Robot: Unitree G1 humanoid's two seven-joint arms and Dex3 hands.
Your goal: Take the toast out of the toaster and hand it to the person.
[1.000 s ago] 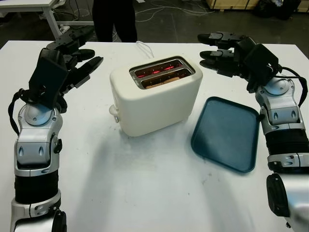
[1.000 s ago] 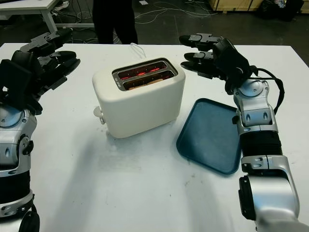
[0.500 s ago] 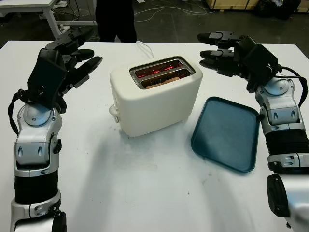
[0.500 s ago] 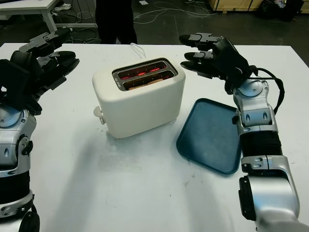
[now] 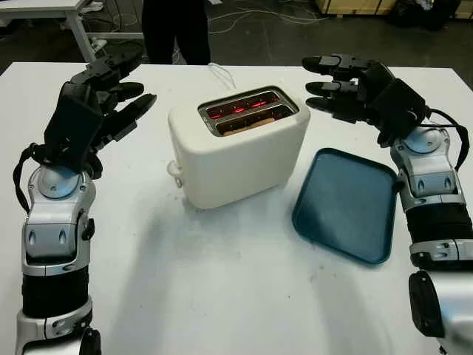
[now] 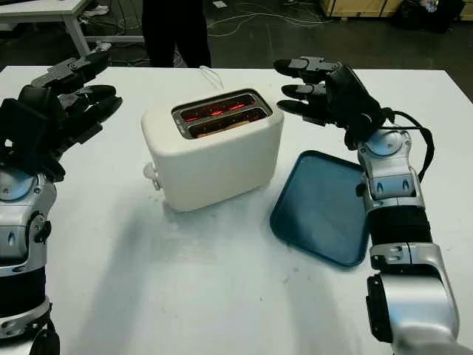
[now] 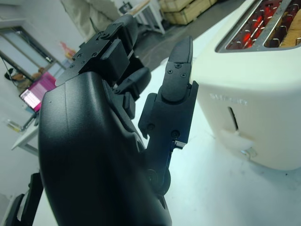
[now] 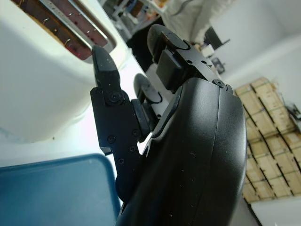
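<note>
A cream two-slot toaster (image 5: 236, 148) stands in the middle of the white table, both slots glowing red inside. A slice of toast (image 5: 255, 123) sits low in the nearer slot, just its tan top edge showing. My left hand (image 5: 122, 92) hovers open to the left of the toaster, clear of it. My right hand (image 5: 332, 81) hovers open just right of the toaster's top, a short gap from it. A person in dark clothes (image 5: 176, 29) stands beyond the table's far edge.
A dark blue tray (image 5: 346, 202) lies flat on the table to the right of the toaster, beside my right forearm. The toaster's white cord (image 5: 219, 74) trails off behind it. Another table (image 5: 55, 9) and cardboard boxes (image 5: 355, 6) stand in the background.
My right hand and my left hand have barely moved. The toaster and tray have not moved.
</note>
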